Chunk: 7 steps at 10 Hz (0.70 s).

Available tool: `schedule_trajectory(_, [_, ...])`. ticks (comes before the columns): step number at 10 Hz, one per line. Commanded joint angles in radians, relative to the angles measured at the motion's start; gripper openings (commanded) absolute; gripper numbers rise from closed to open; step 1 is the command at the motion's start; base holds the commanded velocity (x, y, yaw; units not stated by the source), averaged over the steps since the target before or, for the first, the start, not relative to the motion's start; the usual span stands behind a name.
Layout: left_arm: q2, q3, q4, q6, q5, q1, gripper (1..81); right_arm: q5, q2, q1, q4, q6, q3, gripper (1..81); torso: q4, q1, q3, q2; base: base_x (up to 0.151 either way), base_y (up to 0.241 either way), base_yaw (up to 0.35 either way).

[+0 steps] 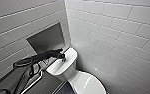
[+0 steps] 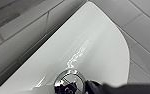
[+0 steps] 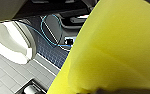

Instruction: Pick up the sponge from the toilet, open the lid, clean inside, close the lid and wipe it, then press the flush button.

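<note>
Head view: your left arm comes in from the left and reaches over the toilet, which stands in the corner of 2 tiled walls. The left gripper sits above the flat tank top, at or just over its surface. You cannot tell from here whether its jaws are spread or pressed together. The lid is down over the bowl. A grey recessed niche is set in the wall behind the tank.

Left wrist view: the white tank top runs along the tiled wall. The flush button reads as a round, shiny metal fitting in the tank top. A dark part of the left gripper lies right against the button's edge. Contact cannot be confirmed, and the state of the jaws cannot be told here either.

Right wrist view: the sponge is bright yellow and very close to the camera, raised well clear of the floor. Note the right gripper as a dark edge under it, with the jaws pinching the sponge. Beyond it you see the white toilet, a blue cable, dark blue flooring and pale wall tiles.
</note>
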Motion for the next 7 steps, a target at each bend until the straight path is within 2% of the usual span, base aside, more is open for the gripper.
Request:
schedule_trajectory(1, [-0.013,-0.03,0.028,0.011,0.027,-0.184,1.0,-0.09,0.002,-0.019,-0.009,-0.003,0.019,1.0,0.0,0.0,0.0,0.0,0.0,0.0,0.0])
schedule_trajectory(7, [0.006,-0.059,0.062,0.011,0.019,-0.119,1.0,-0.09,0.008,-0.016,-0.011,-0.003,0.017,1.0,0.0,0.0,0.0,0.0,0.0,0.0,0.0])
